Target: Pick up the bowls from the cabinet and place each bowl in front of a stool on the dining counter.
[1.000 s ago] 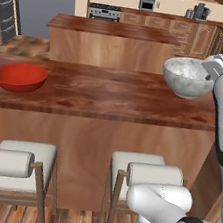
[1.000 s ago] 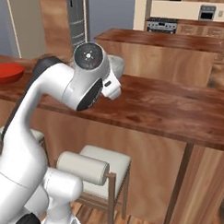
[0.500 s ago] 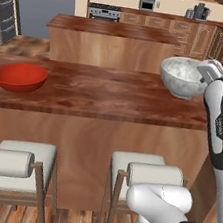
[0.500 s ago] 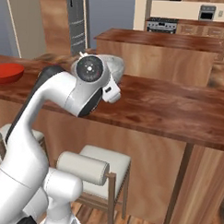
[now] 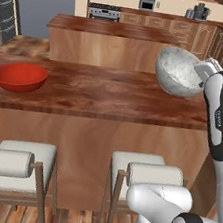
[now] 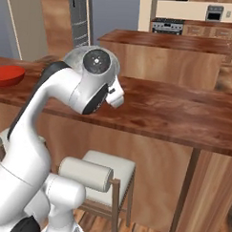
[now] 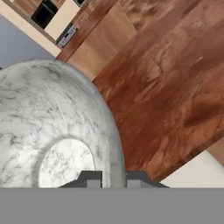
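The grey-white marbled bowl (image 5: 177,72) hangs tilted over the right end of the dining counter (image 5: 101,94), its opening turned up and to the right. My gripper (image 5: 204,72) is shut on its rim. In the hand view the fingertips (image 7: 89,177) straddle the rim of the marbled bowl (image 7: 48,127), gripper (image 7: 113,178) at the bottom edge. The red bowl (image 5: 19,76) rests on the counter at the left, behind the left stool (image 5: 17,162). The right stool (image 5: 147,172) stands below the held bowl. The cabinet is out of view.
A smaller wooden island (image 5: 108,42) stands beyond the dining counter, with kitchen units and an oven (image 5: 103,12) along the back wall. The counter's right end (image 6: 203,141) drops off beside a wood panel. My arm (image 6: 85,88) leans over the counter's front edge.
The marbled bowl has tipped from upright to tilted and shifted a little up and left. The jaws have closed tighter on its rim. The red bowl has not moved.
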Motion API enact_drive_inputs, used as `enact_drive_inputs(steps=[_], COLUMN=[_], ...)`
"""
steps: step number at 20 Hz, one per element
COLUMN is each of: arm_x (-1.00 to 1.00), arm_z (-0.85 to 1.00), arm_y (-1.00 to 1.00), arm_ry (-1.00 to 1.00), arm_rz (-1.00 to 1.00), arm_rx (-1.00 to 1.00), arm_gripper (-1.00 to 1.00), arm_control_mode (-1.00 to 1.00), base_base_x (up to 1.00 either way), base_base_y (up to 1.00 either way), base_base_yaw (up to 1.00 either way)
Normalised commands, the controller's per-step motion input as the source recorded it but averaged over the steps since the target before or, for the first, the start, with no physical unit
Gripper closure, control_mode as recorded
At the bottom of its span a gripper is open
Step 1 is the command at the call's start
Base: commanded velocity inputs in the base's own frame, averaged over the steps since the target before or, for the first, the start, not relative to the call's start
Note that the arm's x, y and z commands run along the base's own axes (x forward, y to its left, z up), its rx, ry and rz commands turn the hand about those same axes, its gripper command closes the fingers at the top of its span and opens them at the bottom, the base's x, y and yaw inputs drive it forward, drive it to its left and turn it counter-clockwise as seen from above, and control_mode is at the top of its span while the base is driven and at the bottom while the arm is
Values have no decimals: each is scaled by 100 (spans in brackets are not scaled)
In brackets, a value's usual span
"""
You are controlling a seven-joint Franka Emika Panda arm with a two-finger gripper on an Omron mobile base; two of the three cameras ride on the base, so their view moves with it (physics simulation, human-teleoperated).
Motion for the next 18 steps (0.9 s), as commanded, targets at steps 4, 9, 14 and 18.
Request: enact_drive_inputs(steps=[4, 9, 14, 18], arm_x=[0, 0, 0, 0], arm_z=[-1, 0, 0, 0], arm_y=[0, 0, 0, -5], arm_ry=[27, 22, 11, 2], arm_rz=[0, 0, 0, 0], arm_rx=[0, 0, 0, 0], arm_gripper=[100, 100, 100, 100], arm_control_mode=[-100, -100, -100, -100], base_base_x=[0, 0, 0, 0], base_base_y=[0, 0, 0, 0], base_base_yaw=[0, 0, 0, 0])
